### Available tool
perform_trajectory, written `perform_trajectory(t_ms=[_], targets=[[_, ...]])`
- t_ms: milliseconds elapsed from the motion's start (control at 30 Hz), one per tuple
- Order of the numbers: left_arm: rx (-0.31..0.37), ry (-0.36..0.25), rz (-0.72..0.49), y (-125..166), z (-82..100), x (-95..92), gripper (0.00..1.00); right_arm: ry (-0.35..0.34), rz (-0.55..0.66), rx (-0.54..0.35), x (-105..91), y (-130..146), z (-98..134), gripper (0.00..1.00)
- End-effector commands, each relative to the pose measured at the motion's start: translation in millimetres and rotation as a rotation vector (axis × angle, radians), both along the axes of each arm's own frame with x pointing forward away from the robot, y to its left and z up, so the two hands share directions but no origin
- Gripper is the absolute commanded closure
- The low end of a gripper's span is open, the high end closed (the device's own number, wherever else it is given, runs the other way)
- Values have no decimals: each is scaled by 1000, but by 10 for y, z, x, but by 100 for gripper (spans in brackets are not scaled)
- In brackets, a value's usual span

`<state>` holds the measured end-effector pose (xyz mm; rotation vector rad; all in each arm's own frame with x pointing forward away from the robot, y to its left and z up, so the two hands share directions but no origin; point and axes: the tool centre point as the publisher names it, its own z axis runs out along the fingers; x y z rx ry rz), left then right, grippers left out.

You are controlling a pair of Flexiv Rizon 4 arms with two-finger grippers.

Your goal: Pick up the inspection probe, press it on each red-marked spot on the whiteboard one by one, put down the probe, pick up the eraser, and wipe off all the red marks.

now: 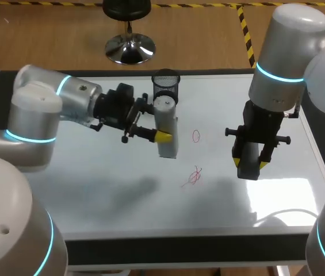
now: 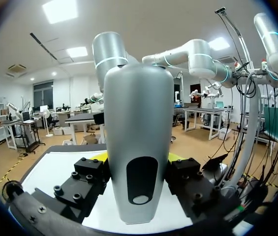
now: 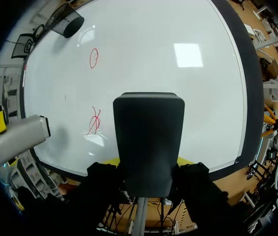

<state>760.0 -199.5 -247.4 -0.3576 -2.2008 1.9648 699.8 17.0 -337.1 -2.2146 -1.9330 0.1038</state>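
Note:
My left gripper [image 1: 163, 134] is shut on the grey inspection probe [image 1: 166, 129], holding it upright over the whiteboard [image 1: 116, 195] just in front of the mesh cup. In the left wrist view the probe [image 2: 139, 147] fills the gap between the fingers of the left gripper [image 2: 139, 158]. A red oval [image 1: 196, 135] lies right of the probe, and a red scribble [image 1: 194, 176] lies nearer the front. My right gripper [image 1: 249, 164] is shut on the dark eraser [image 1: 248, 155], above the board to the right of the scribble. To the left of the eraser [image 3: 148, 142] I see the scribble [image 3: 94, 123] and the oval [image 3: 94, 58].
A black mesh cup [image 1: 165, 85] stands at the board's far edge, right behind the probe. The board's dark frame [image 1: 168, 250] runs along the front. Bare white board lies to the left and at the front right.

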Motion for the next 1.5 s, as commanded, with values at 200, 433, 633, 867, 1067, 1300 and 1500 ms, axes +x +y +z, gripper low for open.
perform_trajectory(t_ms=[200, 433, 633, 867, 1067, 1300, 1500], targets=[[18, 1, 60, 446, 21, 112, 100, -2, 1, 2, -5, -11, 3, 100], [17, -12, 76, 758, 76, 173, 100, -2, 1, 2, -5, -11, 3, 100], [6, -14, 76, 933, 134, 176, 100, -2, 1, 2, -5, -11, 3, 100], [-34, 10, 64, 1093, 204, 218, 100, -2, 1, 2, -5, -11, 3, 100], [-28, 27, 69, 1174, 163, 293, 100, -2, 1, 2, -5, -11, 3, 100], [-28, 40, 62, 1181, 153, 301, 100, -2, 1, 2, -5, -11, 3, 100], [-28, 40, 62, 1181, 153, 301, 100, -2, 1, 2, -5, -11, 3, 100]])
